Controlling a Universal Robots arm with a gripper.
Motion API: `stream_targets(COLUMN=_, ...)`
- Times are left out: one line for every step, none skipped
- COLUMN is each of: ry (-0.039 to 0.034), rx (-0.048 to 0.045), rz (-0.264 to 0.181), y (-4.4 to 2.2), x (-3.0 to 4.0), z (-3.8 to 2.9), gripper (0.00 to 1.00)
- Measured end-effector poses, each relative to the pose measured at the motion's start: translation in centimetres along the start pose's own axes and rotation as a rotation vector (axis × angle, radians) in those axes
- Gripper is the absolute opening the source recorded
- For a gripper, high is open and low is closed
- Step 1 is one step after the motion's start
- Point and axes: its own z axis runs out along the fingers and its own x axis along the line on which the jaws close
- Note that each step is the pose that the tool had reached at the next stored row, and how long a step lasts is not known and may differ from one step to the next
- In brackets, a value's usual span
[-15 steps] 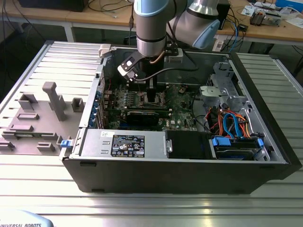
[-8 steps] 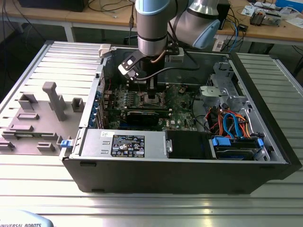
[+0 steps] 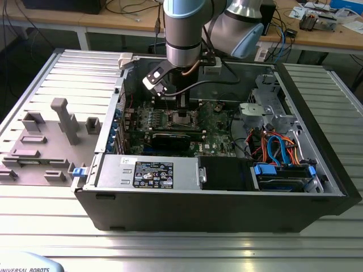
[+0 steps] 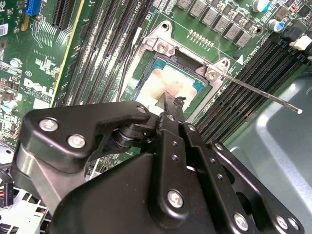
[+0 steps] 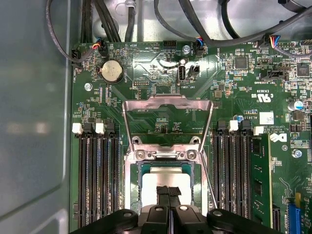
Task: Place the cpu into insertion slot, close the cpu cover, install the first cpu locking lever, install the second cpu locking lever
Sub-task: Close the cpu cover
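Note:
In the first wrist view the cpu, silver-topped with pale smears, lies flat inside the insertion slot on the green board. The cpu cover, a thin silver frame, stands swung open beyond the slot. My gripper sits directly over the cpu with its black fingers shut together, their tips at the chip's top. The second wrist view shows the same fingertips on the cpu. A thin locking lever sticks out free from the slot's corner. In the exterior view the gripper hangs inside the case.
Black memory slots flank the insertion slot on both sides. Black cables cross beyond the board. The grey case wall is close by. Drive bays with blue and orange cables fill the exterior view's right.

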Motion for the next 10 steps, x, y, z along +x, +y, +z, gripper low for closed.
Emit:
stream_targets(ry=0.0, rx=0.0, rz=0.0, y=0.0, x=0.0, z=0.0, gripper=0.11)
stream_targets(ry=0.0, rx=0.0, rz=0.0, y=0.0, x=0.0, z=0.0, gripper=0.11)
stream_targets(ry=0.0, rx=0.0, rz=0.0, y=0.0, x=0.0, z=0.0, gripper=0.11)
stream_targets(ry=0.0, rx=-0.0001, rz=0.0, y=0.01, x=0.0, z=0.0, gripper=0.11)
stream_targets(ry=-0.0001, rx=0.0, rz=0.0, y=0.01, x=0.0, z=0.0, gripper=0.11)
stream_targets(ry=0.0, rx=0.0, rz=0.0, y=0.01, x=0.0, z=0.0, gripper=0.11)
stream_targets(ry=0.0001, rx=0.0, rz=0.0, y=0.01, x=0.0, z=0.0, gripper=0.11)
stream_targets(ry=0.0, rx=0.0, rz=0.0, y=0.01, x=0.0, z=0.0, gripper=0.11)
stream_targets(ry=0.0, rx=0.0, rz=0.0, y=0.01, x=0.0, z=0.0, gripper=0.11)
stream_targets(ry=0.0, rx=0.0, rz=0.0, y=0.01, x=0.0, z=0.0, gripper=0.11)
